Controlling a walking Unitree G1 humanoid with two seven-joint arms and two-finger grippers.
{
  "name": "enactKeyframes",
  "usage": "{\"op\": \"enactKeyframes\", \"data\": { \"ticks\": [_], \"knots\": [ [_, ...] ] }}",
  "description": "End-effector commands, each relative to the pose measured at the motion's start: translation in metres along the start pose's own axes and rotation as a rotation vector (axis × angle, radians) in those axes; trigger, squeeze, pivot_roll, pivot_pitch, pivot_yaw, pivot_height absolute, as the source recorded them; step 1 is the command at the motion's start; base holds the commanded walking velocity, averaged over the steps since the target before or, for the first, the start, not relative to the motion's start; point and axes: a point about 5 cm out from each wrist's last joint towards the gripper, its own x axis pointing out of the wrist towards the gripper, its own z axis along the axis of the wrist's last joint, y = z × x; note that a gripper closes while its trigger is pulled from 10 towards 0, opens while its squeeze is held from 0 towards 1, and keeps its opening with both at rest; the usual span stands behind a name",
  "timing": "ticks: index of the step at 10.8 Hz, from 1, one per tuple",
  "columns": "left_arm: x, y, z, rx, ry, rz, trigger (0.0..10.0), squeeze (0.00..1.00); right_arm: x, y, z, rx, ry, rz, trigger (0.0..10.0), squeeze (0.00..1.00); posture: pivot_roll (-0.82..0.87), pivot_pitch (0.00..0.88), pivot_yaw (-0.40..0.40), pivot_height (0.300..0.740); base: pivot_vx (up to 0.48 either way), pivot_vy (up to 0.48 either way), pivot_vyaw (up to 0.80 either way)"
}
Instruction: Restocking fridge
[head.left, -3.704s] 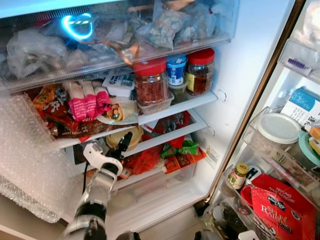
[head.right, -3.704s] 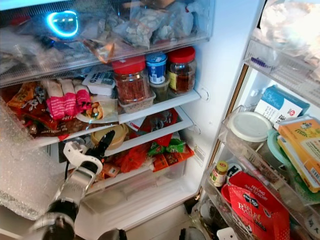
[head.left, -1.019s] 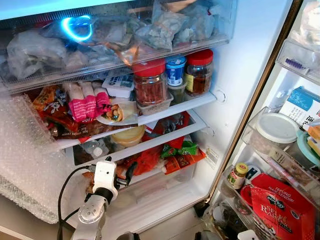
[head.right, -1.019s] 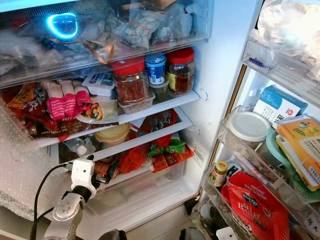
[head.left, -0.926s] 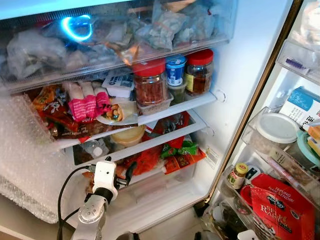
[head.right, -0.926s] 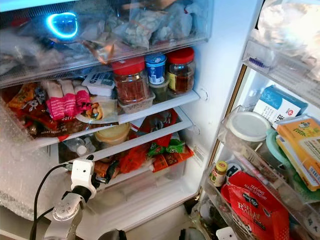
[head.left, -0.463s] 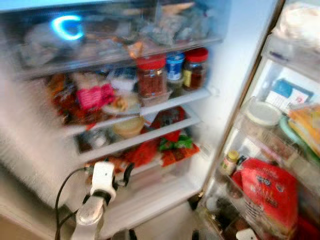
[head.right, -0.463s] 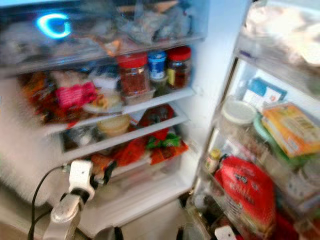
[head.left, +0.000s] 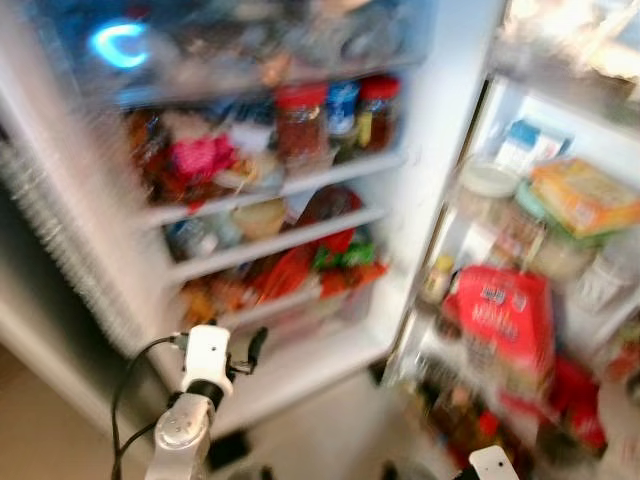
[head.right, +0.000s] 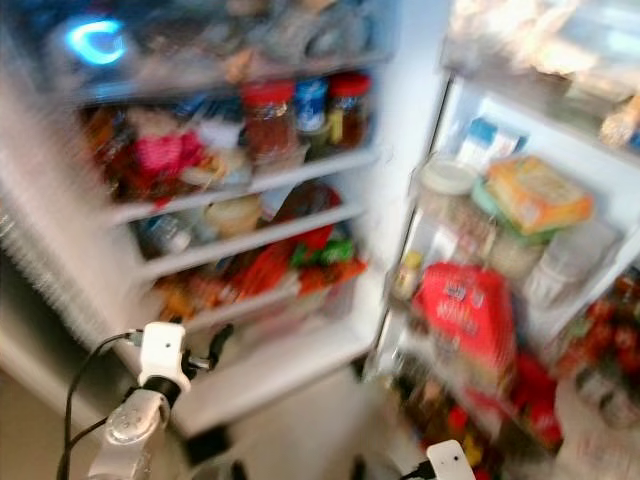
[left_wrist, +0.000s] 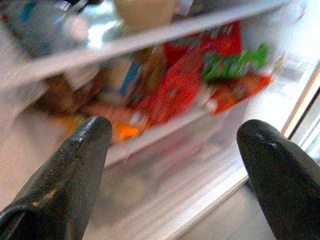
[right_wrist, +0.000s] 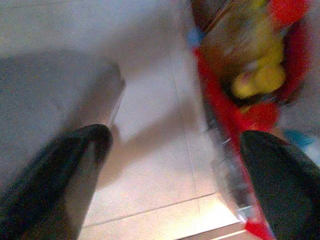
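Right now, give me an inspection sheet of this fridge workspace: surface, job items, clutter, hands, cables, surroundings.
Surface: white fridge shelves, crowded; the picture is blurred.
Job's things: red-lidded jars on the upper shelf; red and green snack packets lower down.
Clutter: red bag and yellow box in the door racks.
Hands: left hand open, empty, before the lower shelves; right hand open, empty, low over the floor.
Cables: black cable looping off the left wrist.
Surroundings: pale tiled floor; bubble wrap sheet left of the fridge.
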Motion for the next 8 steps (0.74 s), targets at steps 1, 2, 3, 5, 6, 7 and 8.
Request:
{"op": "enactKeyframes", "data": {
  "ticks": [1, 2, 3, 5, 6, 7, 8],
  "knots": [
    [-0.003, 0.000, -0.009, -0.018, 0.043, 0.014, 10.0, 0.00, 0.001, 0.008, -0.001, 0.006, -0.002, 0.029, 10.0, 0.00, -0.06, 0.000, 0.020, 0.646, -0.307, 0.000, 0.00],
    [-0.003, 0.001, -0.010, -0.020, 0.049, 0.020, 10.0, 0.00, 0.001, 0.008, -0.001, 0.007, -0.002, 0.030, 10.0, 0.00, -0.06, 0.000, 0.020, 0.646, -0.307, 0.000, 0.00],
    [-0.003, 0.001, -0.011, -0.021, 0.056, 0.025, 10.0, 0.00, 0.001, 0.008, -0.001, 0.007, -0.002, 0.030, 10.0, 0.00, -0.06, 0.000, 0.020, 0.646, -0.304, 0.000, 0.00],
    [-0.032, 0.030, -0.070, -0.227, 0.443, 0.226, 10.0, 0.00, 0.001, 0.011, -0.002, 0.016, -0.004, 0.019, 10.0, 0.00, -0.10, 0.000, 0.050, 0.646, -0.152, 0.000, 0.00],
    [-0.051, 0.033, -0.090, -0.257, 0.590, 0.256, 10.0, 0.00, 0.002, 0.013, -0.003, 0.031, -0.005, 0.015, 10.0, 0.00, -0.11, 0.000, 0.057, 0.646, 0.000, 0.000, 0.00],
    [-0.066, 0.032, -0.103, -0.240, 0.672, 0.259, 10.0, 0.00, 0.001, 0.014, -0.004, 0.045, -0.002, 0.010, 10.0, 0.00, -0.12, 0.000, 0.063, 0.646, 0.000, 0.386, 0.00],
    [-0.075, 0.030, -0.110, -0.247, 0.720, 0.269, 10.0, 0.00, 0.001, 0.014, -0.005, 0.050, 0.001, 0.008, 10.0, 0.00, -0.11, 0.000, 0.062, 0.646, 0.000, 0.409, 0.00]
  ]
}}
